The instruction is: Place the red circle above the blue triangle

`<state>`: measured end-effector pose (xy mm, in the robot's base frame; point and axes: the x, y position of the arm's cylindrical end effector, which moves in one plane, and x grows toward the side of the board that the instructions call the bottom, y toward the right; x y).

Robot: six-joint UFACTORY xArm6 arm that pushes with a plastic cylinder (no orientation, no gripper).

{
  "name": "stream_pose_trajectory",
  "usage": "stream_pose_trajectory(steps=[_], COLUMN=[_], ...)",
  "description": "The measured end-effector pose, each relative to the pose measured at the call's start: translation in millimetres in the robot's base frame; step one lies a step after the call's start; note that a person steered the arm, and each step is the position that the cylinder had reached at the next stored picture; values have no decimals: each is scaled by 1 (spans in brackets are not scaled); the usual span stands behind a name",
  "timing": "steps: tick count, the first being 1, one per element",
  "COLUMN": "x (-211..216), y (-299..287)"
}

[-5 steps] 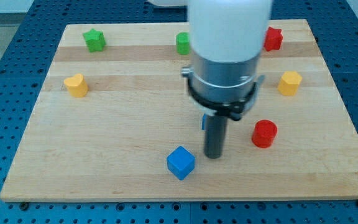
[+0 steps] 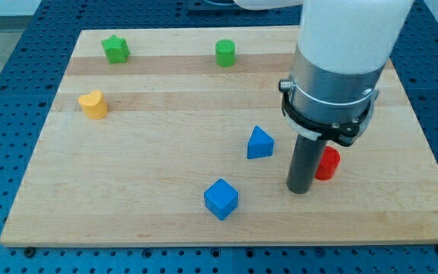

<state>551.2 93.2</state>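
Note:
The red circle [image 2: 328,164] is a short red cylinder at the view's lower right, partly hidden behind my rod. The blue triangle [image 2: 259,143] stands in the middle of the board, to the left of the red circle and slightly higher in the view. My tip [image 2: 299,189] rests on the board just left of the red circle, close to or touching it, and to the lower right of the blue triangle.
A blue cube [image 2: 220,199] lies near the bottom edge. A green star [image 2: 115,49] and a green cylinder [image 2: 224,53] sit along the top. A yellow heart-like block [image 2: 93,104] is at the left. The arm's body hides the board's upper right.
My tip has moved to the right, from beside the blue triangle to beside the red circle. The blue triangle is now uncovered; the arm now hides the upper-right blocks.

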Motion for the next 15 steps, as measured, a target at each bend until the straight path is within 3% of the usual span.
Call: stream_pose_trajectory(steps=[2, 4, 6, 14, 15], x=[15, 15, -33, -46, -63], y=[61, 61, 54, 16, 14])
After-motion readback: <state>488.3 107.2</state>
